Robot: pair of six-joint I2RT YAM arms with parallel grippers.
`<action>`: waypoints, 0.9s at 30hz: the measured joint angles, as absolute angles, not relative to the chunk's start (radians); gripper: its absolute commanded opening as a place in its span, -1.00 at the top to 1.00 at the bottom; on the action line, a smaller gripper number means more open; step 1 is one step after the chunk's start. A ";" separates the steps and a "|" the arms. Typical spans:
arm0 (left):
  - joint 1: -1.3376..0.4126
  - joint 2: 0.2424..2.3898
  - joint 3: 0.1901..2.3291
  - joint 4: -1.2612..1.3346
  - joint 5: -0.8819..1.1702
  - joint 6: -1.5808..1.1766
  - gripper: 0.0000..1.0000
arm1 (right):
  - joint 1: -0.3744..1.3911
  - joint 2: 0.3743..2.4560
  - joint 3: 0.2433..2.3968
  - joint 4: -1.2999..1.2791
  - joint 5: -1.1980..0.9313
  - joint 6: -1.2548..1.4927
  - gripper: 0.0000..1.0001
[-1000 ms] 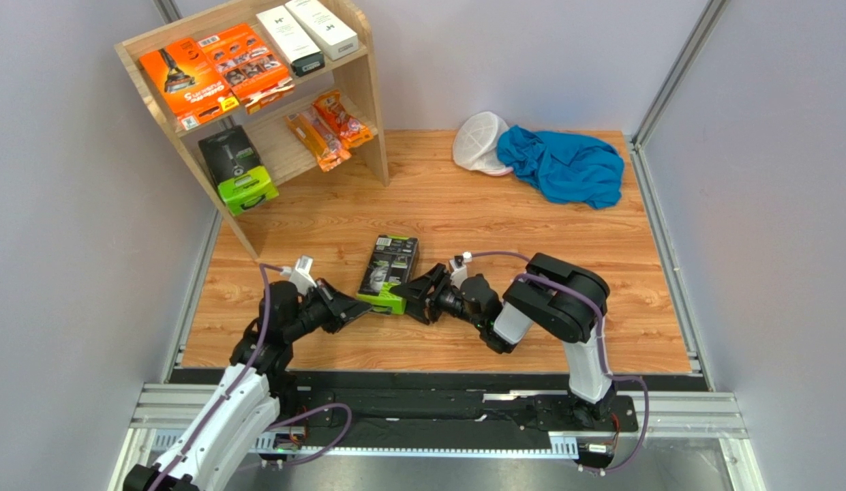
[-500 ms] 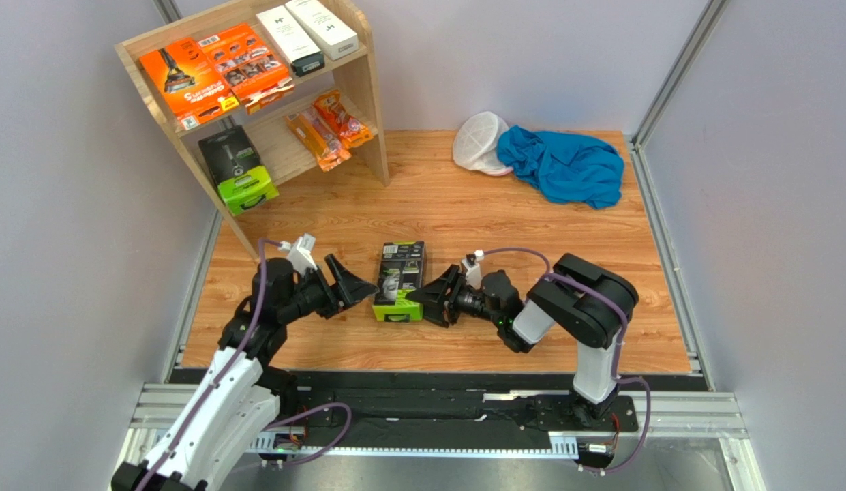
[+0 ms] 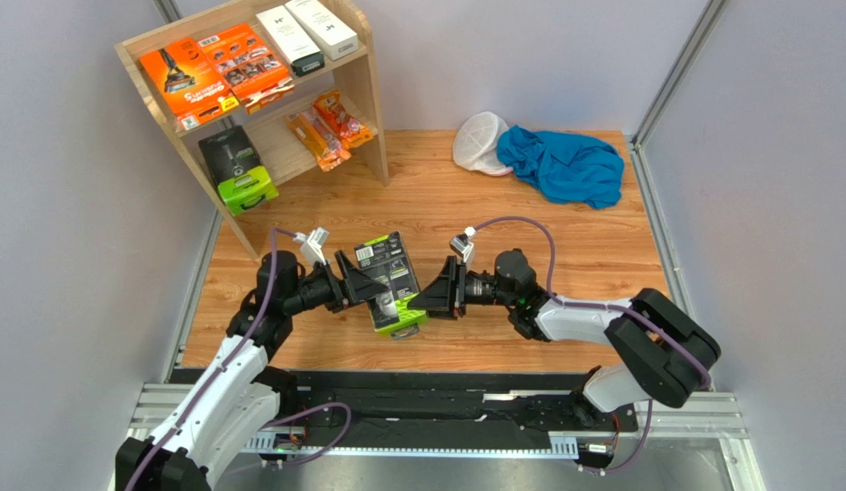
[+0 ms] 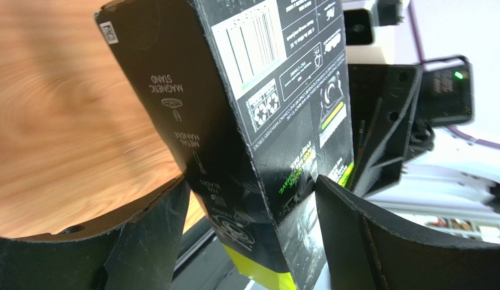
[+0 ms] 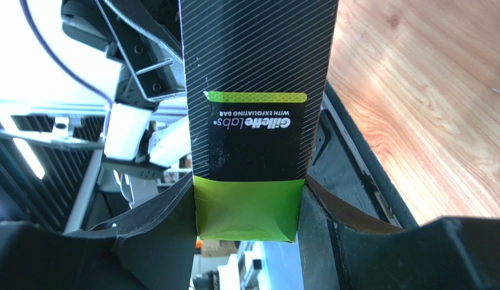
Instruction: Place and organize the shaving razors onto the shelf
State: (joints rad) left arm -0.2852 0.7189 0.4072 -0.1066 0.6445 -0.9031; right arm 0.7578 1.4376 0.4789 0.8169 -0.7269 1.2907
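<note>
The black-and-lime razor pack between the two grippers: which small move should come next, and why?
Probably the left gripper should close on the black-and-lime pack: its open jaws straddle it, while the right gripper clamps the lime end, and the shelf stands on the left side.

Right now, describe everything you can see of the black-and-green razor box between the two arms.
The razor box is slim black cardboard with fine diagonal stripes, a lime-green end, GilletteLabs lettering on one narrow side and a barcode on its back. It hangs tilted, seemingly off the table. The right arm's fingers clamp the green end; the left arm's fingers straddle the black part, though whether they press it is unclear.
</note>
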 measured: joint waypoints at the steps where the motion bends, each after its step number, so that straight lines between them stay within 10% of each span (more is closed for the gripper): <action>1: -0.285 0.711 0.390 -0.061 0.657 -0.920 -0.66 | 0.755 1.423 0.485 0.796 -0.738 1.280 1.00; 11: -0.285 0.610 0.281 0.150 0.707 -1.040 -0.54 | 0.751 1.383 0.526 0.716 -0.838 1.240 1.00; 21: -0.285 0.594 0.278 0.231 0.746 -1.101 1.00 | 0.756 1.359 0.578 0.577 -0.891 1.130 0.94; 23: -0.286 0.594 0.278 0.236 0.752 -1.104 1.00 | 0.758 1.333 0.590 0.517 -0.876 1.100 0.79; 27: -0.287 0.593 0.278 0.259 0.754 -1.124 1.00 | 0.769 1.254 0.590 0.429 -0.791 1.072 -0.25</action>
State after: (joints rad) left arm -0.2867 0.5934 0.2775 0.2588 0.7544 -1.1244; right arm 0.7692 1.2537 0.5896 0.4290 -0.7906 1.0718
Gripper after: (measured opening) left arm 0.504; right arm 0.555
